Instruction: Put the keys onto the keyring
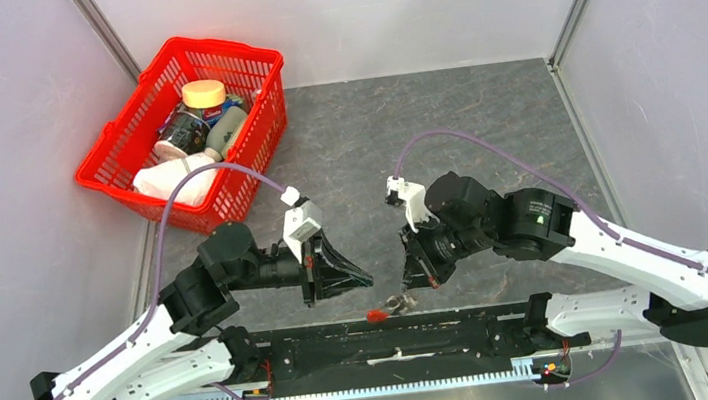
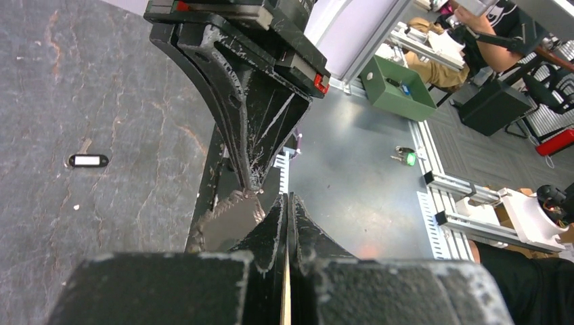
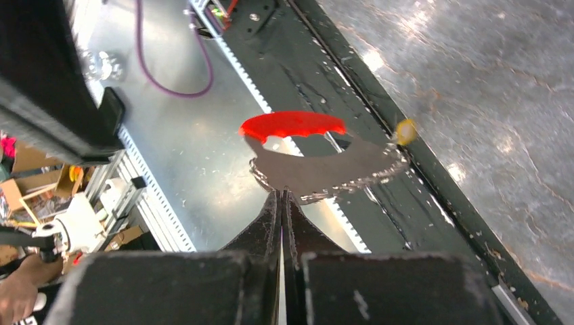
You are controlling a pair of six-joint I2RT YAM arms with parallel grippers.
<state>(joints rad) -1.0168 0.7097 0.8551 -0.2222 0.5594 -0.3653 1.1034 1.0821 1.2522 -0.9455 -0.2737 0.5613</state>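
Observation:
My right gripper (image 1: 408, 284) (image 3: 281, 194) is shut on the edge of a flat silvery key (image 3: 325, 172) with toothed edges, high above the table near its front rail. The keyring's red strap (image 3: 291, 125) (image 1: 376, 313) lies against the key's hole end; I cannot make out its thin wire ring. From above, the key (image 1: 400, 303) shows as a small metal glint beside the strap. My left gripper (image 1: 369, 281) (image 2: 288, 198) is shut with nothing visible between its fingers, its tip close beside the key (image 2: 230, 217) and the right fingers (image 2: 250, 122).
A red basket (image 1: 123, 110) holding jars and a white cloth stands at the back left. A black rail (image 1: 465, 323) runs along the near edge under the grippers. A small black oval tag (image 2: 88, 160) lies on the grey tabletop. A tiny yellow bit (image 3: 406, 130) sits by the rail.

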